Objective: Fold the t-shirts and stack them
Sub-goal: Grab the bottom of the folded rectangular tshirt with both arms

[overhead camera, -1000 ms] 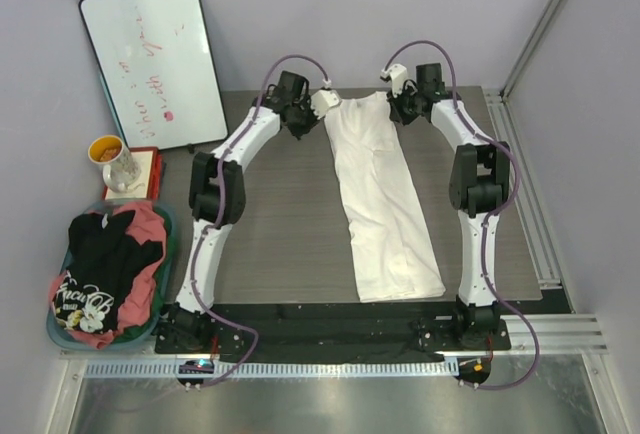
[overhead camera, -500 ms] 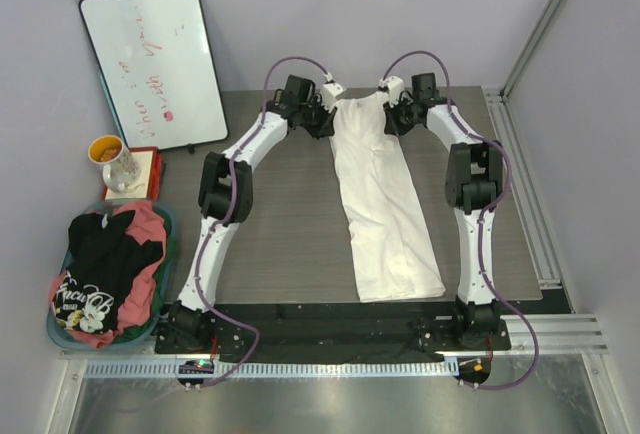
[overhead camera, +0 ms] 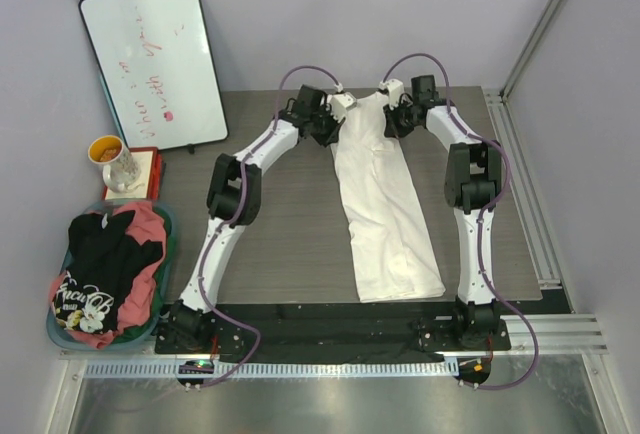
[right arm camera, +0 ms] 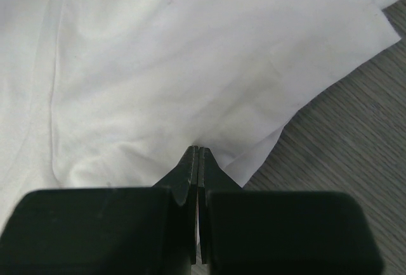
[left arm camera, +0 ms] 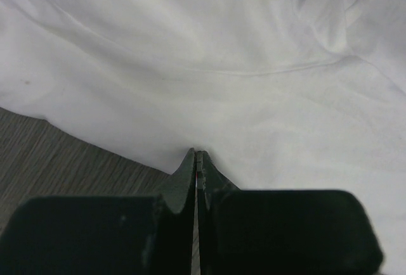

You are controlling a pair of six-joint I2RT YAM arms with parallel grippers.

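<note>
Two closed grippers hold the far end of the white t-shirt [overhead camera: 385,214], which lies as a long narrow strip down the middle of the table [overhead camera: 280,224], with its near hem close to the arm bases. The left gripper [overhead camera: 338,114] is clamped on the left side edge and the right gripper [overhead camera: 392,106] on the right one, both just short of the far corners. Both wrist cameras show the jaws pressed together with cloth puckering at their tips, so I judge each to have a real pinch on the edge.

I read this as the start of the crosswise fold: the lengthwise folds look done. Next I'd lift both edges together and carry them toward me, laying the far end over the near hem (evenly, or the strip skews).

Bare tabletop runs along both sides of the strip, wider on the left. The right arm's links stand just beside the shirt's right edge, so I'd watch for snagging there. The far end sits near the back wall.

The black t-shirt [overhead camera: 105,259] and pink-red t-shirt [overhead camera: 145,219] wait in the basket [overhead camera: 167,264], off the table's left.
</note>
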